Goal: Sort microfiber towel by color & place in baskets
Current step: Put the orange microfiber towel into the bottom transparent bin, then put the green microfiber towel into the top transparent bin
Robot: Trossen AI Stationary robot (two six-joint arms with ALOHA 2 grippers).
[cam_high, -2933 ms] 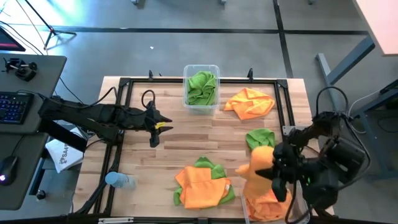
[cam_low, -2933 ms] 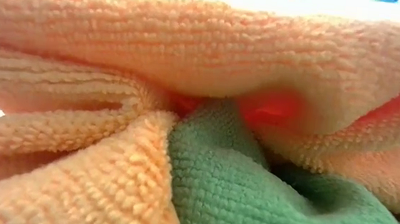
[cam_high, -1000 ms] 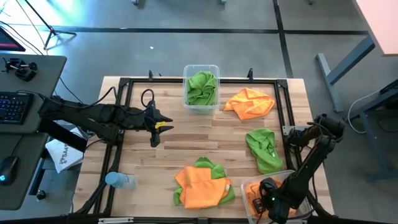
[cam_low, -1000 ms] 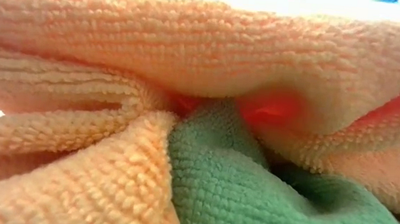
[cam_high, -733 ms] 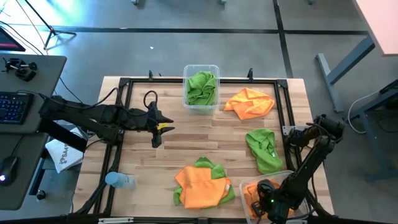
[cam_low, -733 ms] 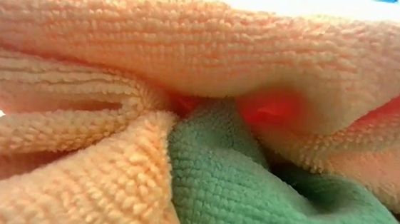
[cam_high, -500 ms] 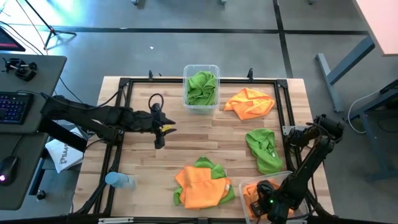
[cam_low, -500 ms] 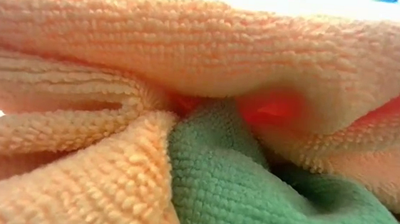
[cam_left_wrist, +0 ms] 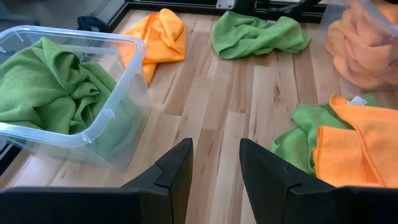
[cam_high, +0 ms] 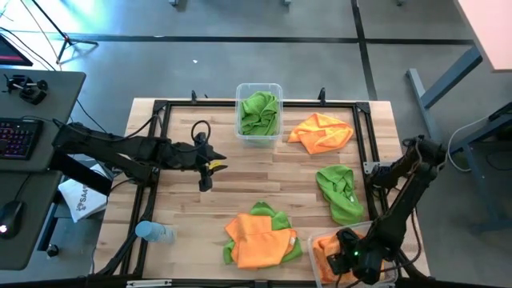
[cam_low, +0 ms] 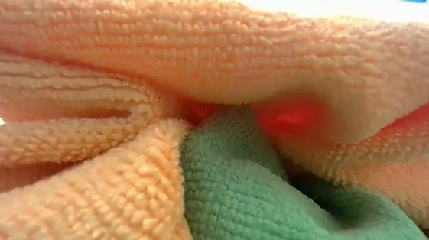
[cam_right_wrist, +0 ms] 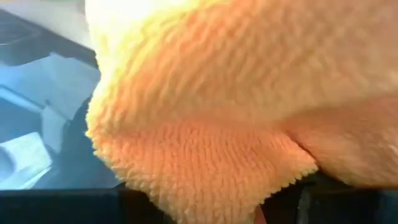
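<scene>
A clear basket at the table's far middle holds green towels; it also shows in the left wrist view. A second clear basket at the near right holds orange towels. Loose on the wood lie an orange towel, a green towel and an orange-over-green pile. My left gripper is open and empty above the table's left middle. My right gripper is down in the near-right basket, its fingers spread, and orange cloth fills its wrist view. My right gripper stands in the near-right basket with orange towel cloth between and in front of its spread fingers. I cannot tell whether the fingers touch it. The cloth rests in the basket.
A blue-capped bottle lies at the near left corner. A white bag sits off the table's left edge. A black frame rail runs around the table. The pile's towels fill the low view.
My left gripper has gone a little toward the table's right edge, still open and empty. My right gripper has come down into the near-right basket and opened, letting go of the orange towel it held.
</scene>
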